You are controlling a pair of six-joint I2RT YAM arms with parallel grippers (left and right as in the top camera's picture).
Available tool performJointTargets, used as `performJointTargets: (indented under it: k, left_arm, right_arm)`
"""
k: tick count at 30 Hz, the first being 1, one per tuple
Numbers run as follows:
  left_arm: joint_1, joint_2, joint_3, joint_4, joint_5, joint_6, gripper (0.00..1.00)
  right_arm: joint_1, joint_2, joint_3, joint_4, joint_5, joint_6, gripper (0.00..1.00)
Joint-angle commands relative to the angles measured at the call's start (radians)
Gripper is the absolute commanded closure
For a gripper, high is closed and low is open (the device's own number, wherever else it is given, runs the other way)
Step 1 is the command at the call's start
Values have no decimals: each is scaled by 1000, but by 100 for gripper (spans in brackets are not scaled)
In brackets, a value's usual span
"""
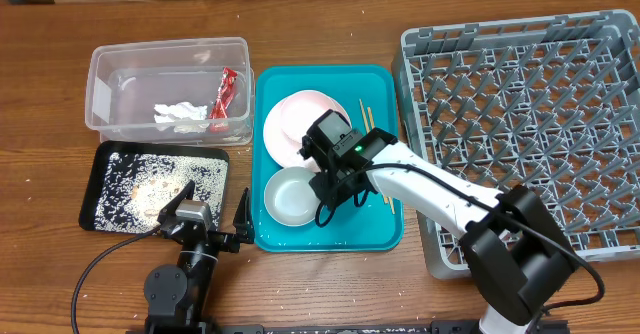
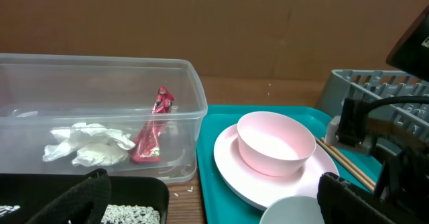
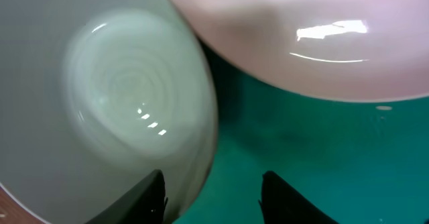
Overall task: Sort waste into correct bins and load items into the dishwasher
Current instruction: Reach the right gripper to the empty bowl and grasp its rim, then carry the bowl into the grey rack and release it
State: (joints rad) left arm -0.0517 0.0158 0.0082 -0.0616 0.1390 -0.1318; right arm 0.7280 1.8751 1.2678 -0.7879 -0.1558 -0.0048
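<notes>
A white bowl (image 1: 288, 195) sits at the front of the teal serving tray (image 1: 385, 229). Behind it a pale pink bowl (image 2: 271, 143) rests on a pale pink plate (image 1: 283, 139). My right gripper (image 1: 330, 189) is open and low over the white bowl's right rim (image 3: 114, 103), one finger above the bowl and one above the tray. Two chopsticks (image 1: 368, 119) lie on the tray's right side. The red wrapper (image 1: 224, 92) and white tissue (image 1: 178, 112) lie in the clear tub (image 1: 110, 64). White grains (image 1: 160, 174) cover the black tray (image 1: 95, 184). My left gripper (image 1: 210, 212) is open and empty.
The grey dish rack (image 1: 520, 114) stands at the right, against the teal tray's right edge. A few loose grains (image 2: 175, 192) lie on the wood between the teal tray and the black tray. My right arm reaches across the rack's front left corner.
</notes>
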Motion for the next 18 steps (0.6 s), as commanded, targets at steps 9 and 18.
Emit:
performJointTargets:
  k: [9,18]
  left_arm:
    - [3,-10,-3,-2,10,-11,0]
    - [3,-10,-3,-2,10,-11,0]
  right_arm:
    - [0,10,-6,-10,-28,-25,91]
    - [-10,-56,68,-120,165,180,96]
